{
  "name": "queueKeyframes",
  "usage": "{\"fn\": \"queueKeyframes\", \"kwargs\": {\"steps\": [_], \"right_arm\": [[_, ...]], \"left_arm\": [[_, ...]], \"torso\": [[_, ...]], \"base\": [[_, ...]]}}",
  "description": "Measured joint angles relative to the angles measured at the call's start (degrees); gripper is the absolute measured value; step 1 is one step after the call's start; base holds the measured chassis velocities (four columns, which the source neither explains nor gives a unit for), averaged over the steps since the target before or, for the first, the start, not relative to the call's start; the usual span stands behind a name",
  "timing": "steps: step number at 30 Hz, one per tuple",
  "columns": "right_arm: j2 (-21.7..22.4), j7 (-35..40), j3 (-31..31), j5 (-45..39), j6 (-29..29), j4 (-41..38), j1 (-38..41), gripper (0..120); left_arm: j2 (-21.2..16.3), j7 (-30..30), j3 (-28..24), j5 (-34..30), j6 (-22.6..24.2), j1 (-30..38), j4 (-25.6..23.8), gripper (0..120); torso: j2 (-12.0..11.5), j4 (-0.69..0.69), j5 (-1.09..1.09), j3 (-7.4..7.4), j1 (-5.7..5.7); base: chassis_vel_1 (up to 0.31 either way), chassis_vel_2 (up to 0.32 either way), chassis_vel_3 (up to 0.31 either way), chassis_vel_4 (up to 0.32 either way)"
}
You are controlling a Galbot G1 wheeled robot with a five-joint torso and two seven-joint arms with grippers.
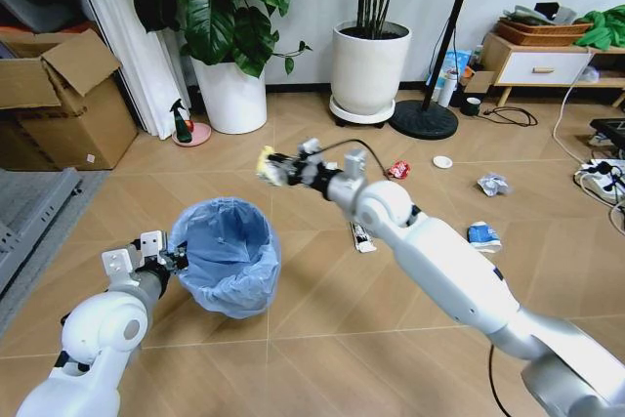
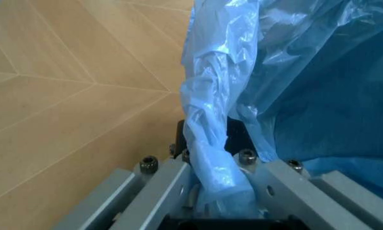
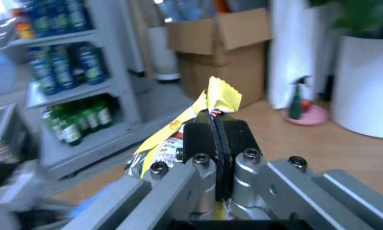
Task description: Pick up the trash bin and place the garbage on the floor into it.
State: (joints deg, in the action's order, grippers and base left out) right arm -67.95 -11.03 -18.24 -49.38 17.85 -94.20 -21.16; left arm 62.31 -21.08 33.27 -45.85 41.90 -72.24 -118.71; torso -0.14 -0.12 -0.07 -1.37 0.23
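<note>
- head view: left claw (image 1: 174, 259) is gripping the bunched edge of the trash bin's bag, holding it tilted with the mouth up and toward the right arm, likely so litter can be dropped in. right claw (image 1: 276, 168) is hanging above the floor (image 1: 322, 290) just past the bin, pinching a yellow-white wrapper (image 1: 265, 165). more garbage is lying on the floor: red snack wrapper (image 1: 397, 170), small white disc (image 1: 442, 161), crumpled paper ball (image 1: 493, 184), blue-white packet (image 1: 483, 235), white tube (image 1: 361, 237).
- left wrist view: jaws are clamping shut on a twisted fold of the light blue bag (image 2: 210, 143).
- right wrist view: pads (image 3: 201, 136) are pressing tight together on the wrapper (image 3: 220, 96); its end is sticking out past the tips.
</note>
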Motion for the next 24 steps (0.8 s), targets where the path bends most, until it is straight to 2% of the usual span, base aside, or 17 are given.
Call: {"fn": "queueKeyframes", "kwargs": {"steps": [4,13,16,19,20,24], "right_arm": [[-0.7,0.0,-5.7,0.7,-0.1,0.4,1.1,0],[-1.2,0.2,-11.3,3.2,0.8,2.5,1.7,0],[-1.5,0.5,-11.9,3.3,1.3,2.5,1.7,8],[-2.0,0.8,-12.5,3.7,1.4,3.0,1.7,23],[-2.0,0.8,-12.5,3.7,1.4,3.0,1.7,23],[-2.2,1.0,-12.6,4.1,1.1,3.5,1.7,41]], "left_arm": [[-0.6,0.2,-0.5,-0.6,0.1,1.2,0.6,0],[-1.0,0.5,-0.4,-0.9,0.2,1.5,0.7,0],[-1.0,0.5,-0.3,-0.9,0.2,1.5,0.7,0],[-1.0,0.5,-0.2,-0.9,0.2,1.4,0.5,0],[-1.0,0.5,-0.2,-0.9,0.2,1.4,0.5,0],[-1.1,0.5,-0.1,-0.9,0.2,1.2,0.2,0]], "torso": [[0.0,-0.01,0.01,0.00,0.00],[0.0,-0.01,0.01,0.00,0.00],[0.0,-0.01,0.01,0.00,0.00],[0.0,-0.01,0.01,0.00,0.00],[0.0,-0.01,0.01,0.00,0.00],[0.0,-0.01,0.01,0.00,0.00]], "base": [[0.000,0.000,0.000,0.000],[0.000,0.000,0.000,0.000],[0.000,0.000,0.000,0.000],[0.000,0.000,0.000,0.000],[0.000,0.000,0.000,0.000],[0.000,0.000,0.000,0.000]]}}
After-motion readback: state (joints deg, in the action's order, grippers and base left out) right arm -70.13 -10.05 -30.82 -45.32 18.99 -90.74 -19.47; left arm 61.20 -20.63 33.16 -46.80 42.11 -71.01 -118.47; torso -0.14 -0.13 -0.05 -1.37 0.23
